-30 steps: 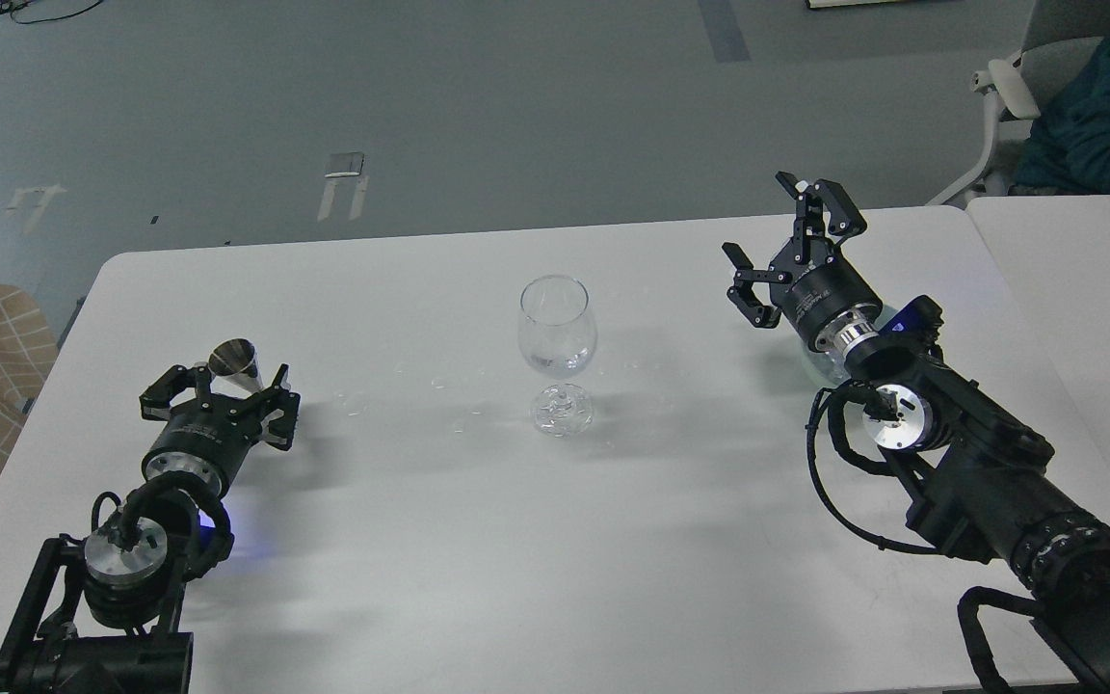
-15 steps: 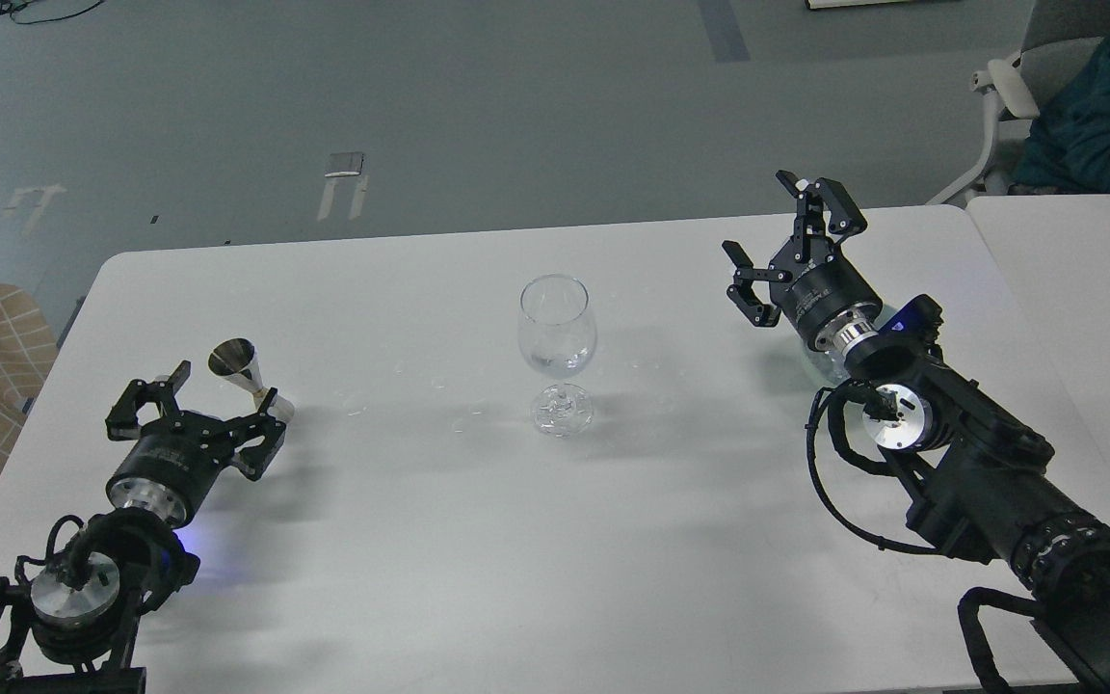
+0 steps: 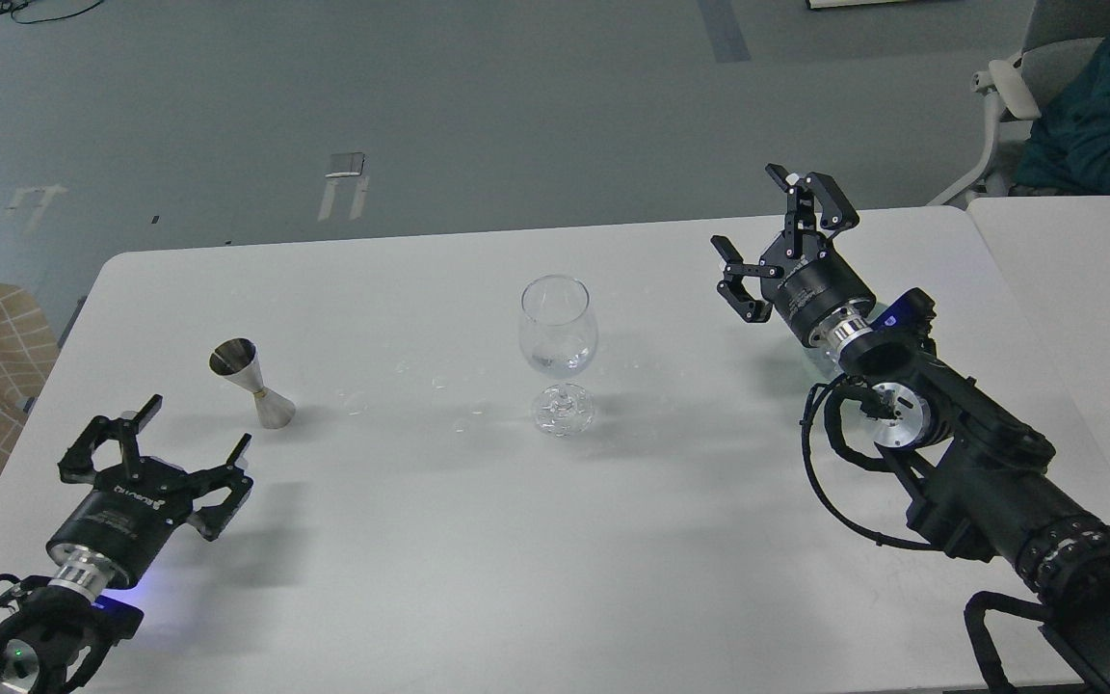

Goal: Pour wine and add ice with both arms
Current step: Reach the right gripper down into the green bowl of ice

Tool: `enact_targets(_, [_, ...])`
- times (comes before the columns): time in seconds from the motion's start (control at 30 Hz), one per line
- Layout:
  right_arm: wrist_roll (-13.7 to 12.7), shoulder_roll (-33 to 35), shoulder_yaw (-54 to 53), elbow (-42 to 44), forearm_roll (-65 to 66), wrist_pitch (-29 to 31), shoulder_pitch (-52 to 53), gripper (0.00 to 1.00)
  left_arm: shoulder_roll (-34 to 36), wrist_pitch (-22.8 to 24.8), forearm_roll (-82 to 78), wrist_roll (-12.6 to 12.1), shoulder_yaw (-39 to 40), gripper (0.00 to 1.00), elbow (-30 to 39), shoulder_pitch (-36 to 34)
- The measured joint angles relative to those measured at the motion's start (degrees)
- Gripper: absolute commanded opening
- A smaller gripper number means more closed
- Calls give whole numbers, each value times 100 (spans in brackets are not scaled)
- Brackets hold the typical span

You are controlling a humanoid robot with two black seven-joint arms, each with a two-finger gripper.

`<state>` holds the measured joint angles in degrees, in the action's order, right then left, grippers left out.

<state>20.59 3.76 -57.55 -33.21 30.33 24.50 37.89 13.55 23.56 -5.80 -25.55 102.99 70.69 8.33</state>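
The wine [image 3: 558, 363] is a shallow clear pool at the bottom of a stemmed glass [image 3: 558, 328] mid-table [image 3: 420, 540]. A steel jigger [image 3: 249, 381] stands near the left edge. Both grippers, left [image 3: 152, 443] and right [image 3: 753, 226], have jaws wide open, empty; their white lettering is unreadable.

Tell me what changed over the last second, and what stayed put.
The left gripper opened off the steel jigger and drew back toward the table's near left edge, leaving the jigger standing free. The right gripper, open, shifted slightly left and up. The wine glass, with a little clear liquid in it, and the white table stayed as they were.
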Motion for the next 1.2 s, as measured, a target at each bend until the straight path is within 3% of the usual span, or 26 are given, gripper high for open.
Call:
enact_targets(0.1, [-12, 577, 409, -485, 9, -138, -1, 100, 485, 292, -102, 60, 30, 97, -189, -95])
enact_targets(0.3, [-29, 2048, 1069, -1723, 610, -552, -1, 100, 1407, 442, -1098, 611, 17, 97, -509, -796])
enact_targets(0.53, [-30, 3495, 1193, -2982, 2419, -921, -360, 100, 1511, 448, -2818, 1420, -45, 97, -530, -1705])
enact_targets(0.63, [-30, 3932, 1196, -3378, 3772, -1288, -644, 100, 1347, 447, -3189, 1539, -210, 97, -531, -2003])
enact_targets(0.9, [-21, 4064, 1202, -3130, 6823, -2273, -1244, 100, 1088, 444, -3287, 1563, -434, 97, -510, -2329])
enact_targets(1.07, [-26, 3620, 1227, -2475, 7634, -2381, -1290, 100, 1003, 444, -3287, 1563, -445, 97, -463, -2330])
enact_targets(1.2, [-31, 3376, 1361, -2307, 7744, -2389, -1213, 92, 978, 444, -3253, 1563, -441, 97, -448, -2321])
